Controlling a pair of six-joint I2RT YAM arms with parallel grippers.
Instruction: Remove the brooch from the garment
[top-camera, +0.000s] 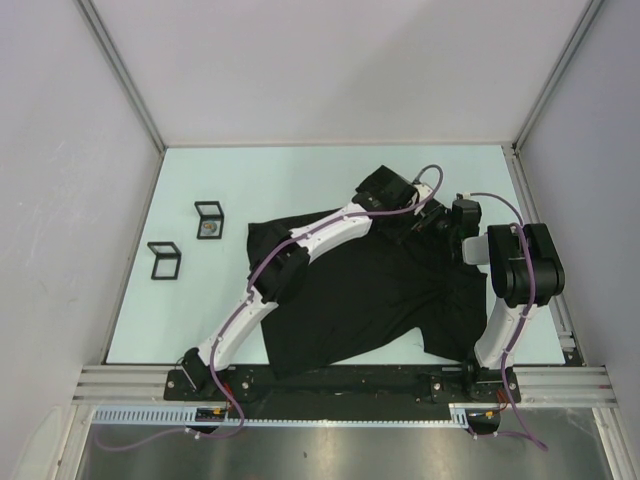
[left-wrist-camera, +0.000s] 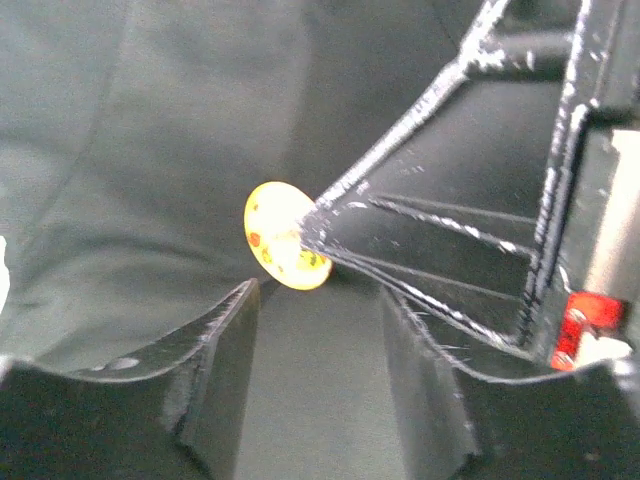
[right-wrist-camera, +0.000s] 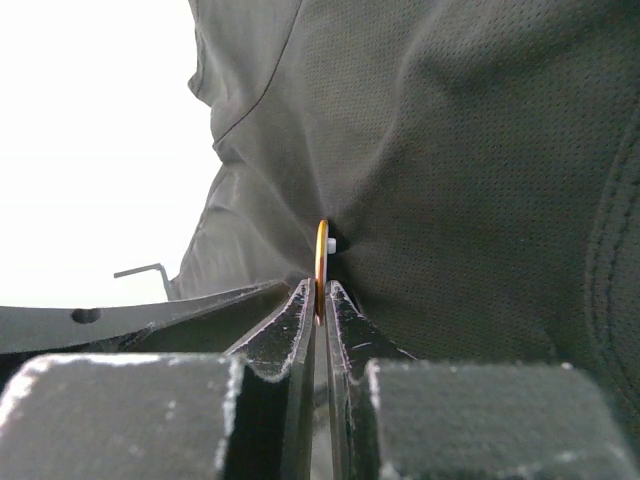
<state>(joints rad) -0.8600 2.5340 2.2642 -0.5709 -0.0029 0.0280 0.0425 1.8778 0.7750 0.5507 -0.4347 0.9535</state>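
Pale counter (top-camera: 200, 300) is covered by a black shirt (top-camera: 360, 300). Its brooch (right-wrist-camera: 321, 258) is clenched in the right claw (right-wrist-camera: 320, 295); the left claw (left-wrist-camera: 320, 320) is released.

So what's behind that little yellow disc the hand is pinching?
Behind the disc: the black shirt, bunched up, and a small white bit between them. Whatever fastens it inside the fabric is hidden.

You are looking into a lab robot cell. Plain white panels (top-camera: 330, 70) on aluminium posts (top-camera: 121, 72) wall in the pale tabletop (top-camera: 300, 180); a slotted cable duct (top-camera: 300, 418) runs along the frame's bottom.
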